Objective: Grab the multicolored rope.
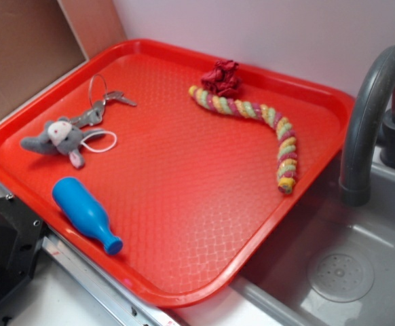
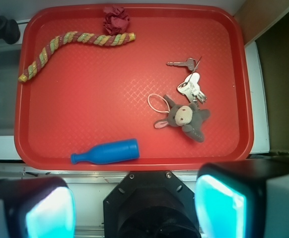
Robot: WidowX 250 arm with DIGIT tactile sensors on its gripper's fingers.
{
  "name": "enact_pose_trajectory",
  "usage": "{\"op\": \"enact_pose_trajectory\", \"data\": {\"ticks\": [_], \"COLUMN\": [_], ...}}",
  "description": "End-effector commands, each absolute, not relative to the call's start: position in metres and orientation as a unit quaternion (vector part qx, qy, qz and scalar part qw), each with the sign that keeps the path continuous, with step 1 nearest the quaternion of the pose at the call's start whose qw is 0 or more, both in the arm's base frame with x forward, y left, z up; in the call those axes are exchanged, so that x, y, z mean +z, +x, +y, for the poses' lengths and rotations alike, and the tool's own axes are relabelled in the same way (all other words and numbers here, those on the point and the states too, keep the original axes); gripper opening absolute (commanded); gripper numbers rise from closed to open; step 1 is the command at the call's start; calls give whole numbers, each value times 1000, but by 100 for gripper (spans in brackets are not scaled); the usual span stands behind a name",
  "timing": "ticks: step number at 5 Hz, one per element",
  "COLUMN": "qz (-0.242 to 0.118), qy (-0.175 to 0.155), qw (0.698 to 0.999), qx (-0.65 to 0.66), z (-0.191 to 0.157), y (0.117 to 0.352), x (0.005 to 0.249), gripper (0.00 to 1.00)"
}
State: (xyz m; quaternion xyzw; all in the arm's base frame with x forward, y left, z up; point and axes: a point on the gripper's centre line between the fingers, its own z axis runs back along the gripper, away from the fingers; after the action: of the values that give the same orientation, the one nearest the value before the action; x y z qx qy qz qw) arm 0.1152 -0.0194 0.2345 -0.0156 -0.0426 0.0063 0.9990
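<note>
The end effector (image 2: 134, 208) shows only in the wrist view, its two fingers (image 2: 50, 210) spread wide apart with nothing between them, held above the near edge of the red tray (image 2: 134, 158). Just beyond it on the tray lies a blue bottle (image 2: 107, 151) on its side. Farther right sits a grey plush keychain (image 2: 185, 117) with a white cord loop, keys (image 2: 191, 87) beside it. The multicolored rope (image 2: 75, 43) lies curved along the tray's far-left part, well apart from the end effector, a dark red crumpled ball beside it at the far rim. A grey sink (image 1: 347, 272) with a dark faucet (image 1: 370, 115) adjoins the tray.
</note>
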Motion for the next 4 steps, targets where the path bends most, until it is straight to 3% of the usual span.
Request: {"op": "enact_pose_trajectory", "data": {"ticks": [1, 2, 3, 4], "qz": [-43, -54, -101, -130], "qy": [-16, -24, -45, -25], "qw": [999, 995, 973, 938], "qx": [6, 80, 202, 319], "z": [-19, -19, -22, -30], "y": [115, 120, 140, 179], "x": [234, 233, 235, 215], "gripper": [100, 100, 100, 100]}}
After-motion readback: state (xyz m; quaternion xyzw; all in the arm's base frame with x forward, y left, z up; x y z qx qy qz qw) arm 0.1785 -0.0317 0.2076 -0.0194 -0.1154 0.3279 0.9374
